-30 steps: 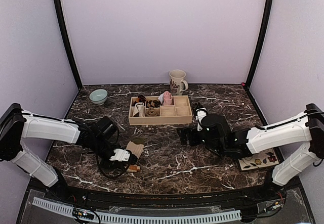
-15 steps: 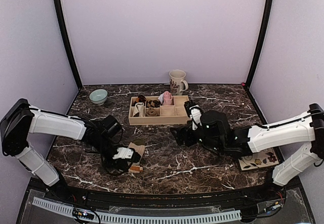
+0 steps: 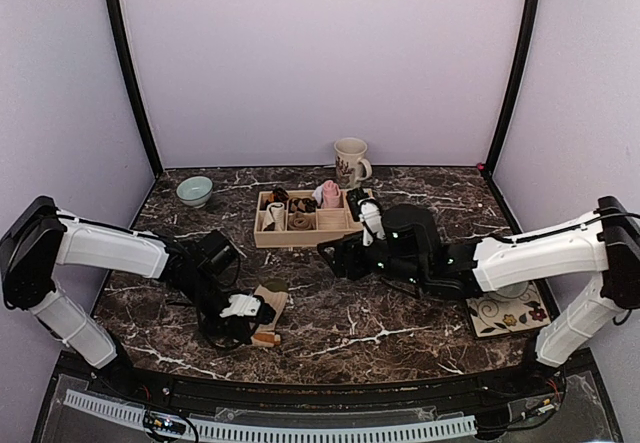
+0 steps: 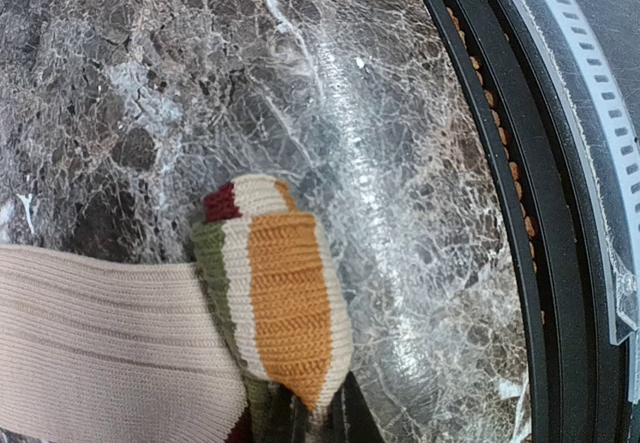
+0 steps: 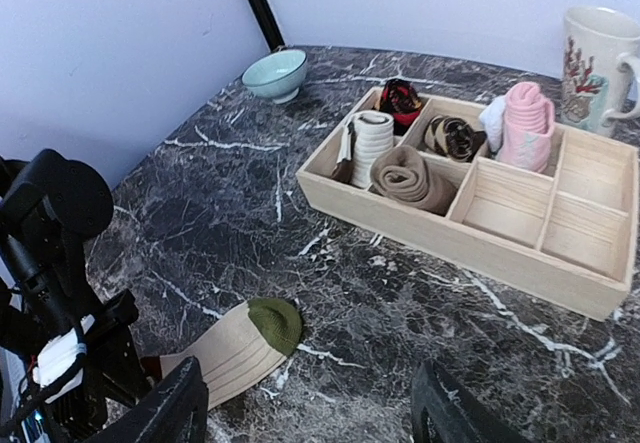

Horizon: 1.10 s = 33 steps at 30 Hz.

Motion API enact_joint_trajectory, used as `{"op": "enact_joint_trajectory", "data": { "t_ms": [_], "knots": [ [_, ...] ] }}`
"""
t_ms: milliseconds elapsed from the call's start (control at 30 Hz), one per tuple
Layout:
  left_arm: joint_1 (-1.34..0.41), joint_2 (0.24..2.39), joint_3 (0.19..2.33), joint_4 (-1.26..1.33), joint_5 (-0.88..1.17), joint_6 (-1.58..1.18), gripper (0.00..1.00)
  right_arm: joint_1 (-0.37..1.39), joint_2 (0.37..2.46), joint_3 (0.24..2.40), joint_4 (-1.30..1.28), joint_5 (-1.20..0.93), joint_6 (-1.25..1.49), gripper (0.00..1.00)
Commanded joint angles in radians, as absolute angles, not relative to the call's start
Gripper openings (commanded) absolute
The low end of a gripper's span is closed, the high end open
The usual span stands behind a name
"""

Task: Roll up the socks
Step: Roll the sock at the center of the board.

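The tan sock (image 3: pixel 268 300) lies flat on the marble near the front left. Its green toe (image 5: pixel 275 324) points toward the tray, and its striped orange, white, green and dark-red cuff (image 4: pixel 285 288) is at the near end. My left gripper (image 3: pixel 243 315) is shut on that cuff, with the dark fingers (image 4: pixel 350 423) pinching it from below. My right gripper (image 3: pixel 335 254) is open and empty, hovering right of the sock's toe, which lies between its spread fingers (image 5: pixel 172 410) in the right wrist view. The pink sock (image 5: pixel 526 123) stands rolled in a tray compartment.
A wooden compartment tray (image 3: pixel 317 233) at the centre back holds cream, brown and dark rolled bundles. A mug (image 3: pixel 350 161) stands behind it and a pale green bowl (image 3: pixel 194 190) at the back left. A floral mat (image 3: pixel 505 315) lies at the right. The table's black front edge (image 4: pixel 520 213) is close to the cuff.
My right gripper has moved left along the tray front toward the sock's toe. My left gripper has shifted slightly toward the near edge, still holding the cuff.
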<state>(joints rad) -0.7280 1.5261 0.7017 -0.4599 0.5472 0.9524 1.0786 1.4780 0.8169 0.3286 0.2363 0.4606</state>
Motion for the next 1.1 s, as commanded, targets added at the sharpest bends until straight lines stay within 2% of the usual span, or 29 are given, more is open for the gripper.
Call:
{"op": "enact_joint_trajectory", "data": {
  "t_ms": [0,200,300,333,1067],
  "knots": [
    [-0.735,1.589,0.659,-0.569,0.462,0.930,0.00,1.072,1.651,0.930,0.361,0.079,0.462,0.64],
    [-0.736,1.587,0.652,-0.570,0.451,0.921,0.00,1.064,1.812,0.965,0.593,-0.092,0.487,0.51],
    [-0.735,1.579,0.646,-0.578,0.453,0.916,0.00,1.042,1.897,1.032,0.573,-0.161,0.521,0.40],
    [-0.736,1.569,0.640,-0.576,0.455,0.914,0.00,1.038,1.921,1.049,0.573,-0.180,0.525,0.39],
    [-0.736,1.495,0.621,-0.571,0.464,0.911,0.00,1.017,2.165,1.286,0.542,-0.345,0.628,0.39]
  ]
}}
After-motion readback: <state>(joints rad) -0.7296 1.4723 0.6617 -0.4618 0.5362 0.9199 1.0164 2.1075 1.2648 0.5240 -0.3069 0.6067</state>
